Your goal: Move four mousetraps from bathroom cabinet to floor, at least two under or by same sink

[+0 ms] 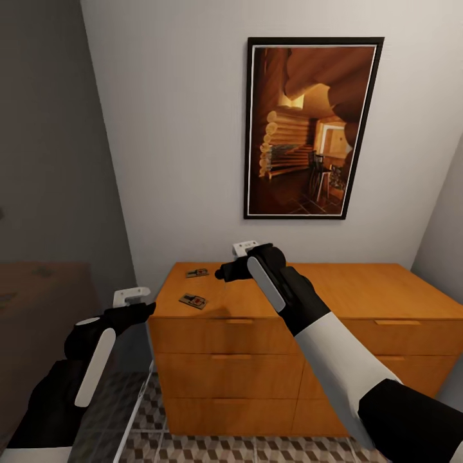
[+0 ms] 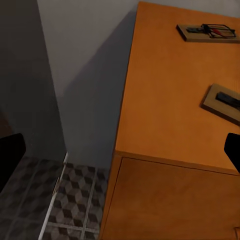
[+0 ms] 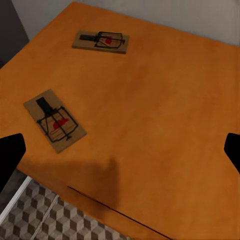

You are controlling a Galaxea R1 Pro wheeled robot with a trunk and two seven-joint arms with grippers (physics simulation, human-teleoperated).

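Note:
Two mousetraps lie flat on the left end of the orange-brown cabinet (image 1: 360,292) top: one further back (image 1: 197,272) (image 3: 100,41) (image 2: 207,32) and one near the front edge (image 1: 193,300) (image 3: 55,120) (image 2: 225,102). Each is a tan board with dark wire and a red spot. My right gripper (image 1: 224,272) (image 3: 120,152) hovers over the cabinet top just right of them, open and empty. To the left of the cabinet's corner my left gripper (image 1: 143,310) (image 2: 120,152) hangs open and empty, above the cube-patterned bathroom floor (image 2: 70,200) (image 1: 257,447). The bathroom sink is out of view.
A framed picture of a log cabin interior (image 1: 312,128) hangs on the white wall behind the cabinet. A grey wall (image 1: 51,161) closes the left side, with a thin white-edged panel (image 1: 138,411) standing on the floor beside the cabinet. The cabinet has several drawer fronts.

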